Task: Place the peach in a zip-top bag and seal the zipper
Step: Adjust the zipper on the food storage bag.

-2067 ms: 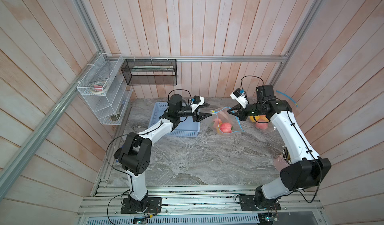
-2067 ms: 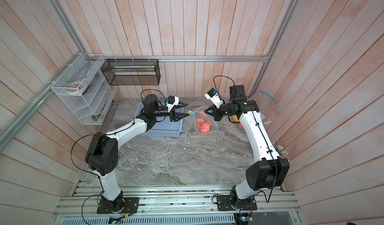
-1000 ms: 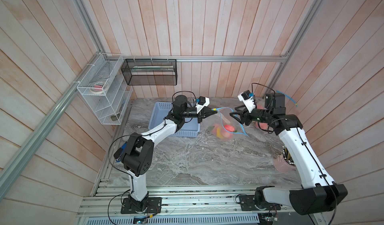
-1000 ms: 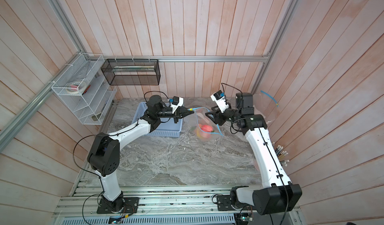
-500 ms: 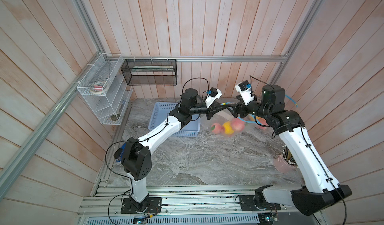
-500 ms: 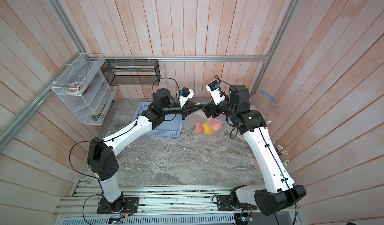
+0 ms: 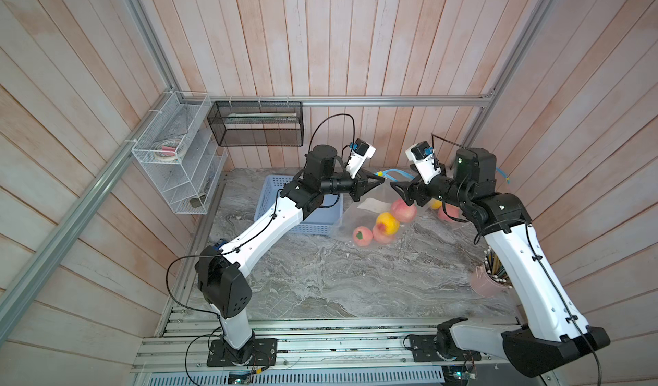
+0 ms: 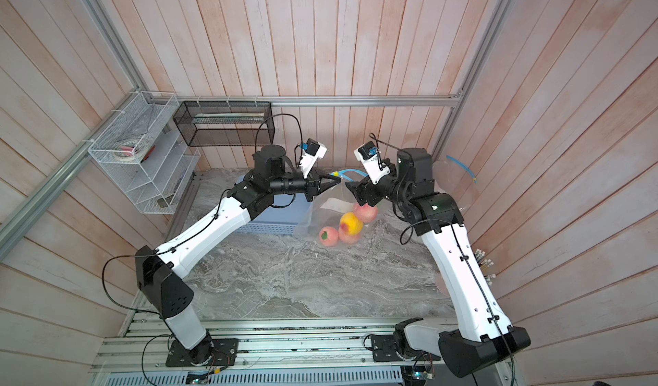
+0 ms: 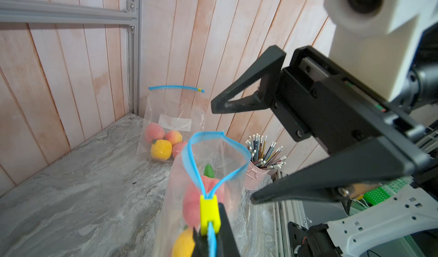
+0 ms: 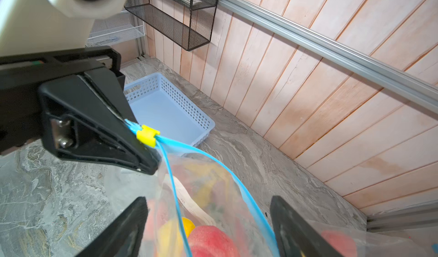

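Left gripper [image 7: 374, 180]: clamped on the end of the blue zipper strip [image 9: 188, 155], just behind the yellow plastic slider [image 9: 209, 210]; probably anchoring that corner for the slide.
Right gripper [image 7: 399, 192]: jaws apart, holding nothing, facing the gaping mouth.
Clear zip-top plastic bag [image 7: 358, 211]: hangs at frame centre in both top views, unsealed.
Pink round peach [image 7: 403, 210]: inside the bag, among other fruit.

We are seeing a clear bag [image 7: 352, 213] just beside the basket [image 7: 313, 228], holding pink and yellow peaches [image 7: 403, 209], its blue zipper [image 9: 189, 156] gaping open.
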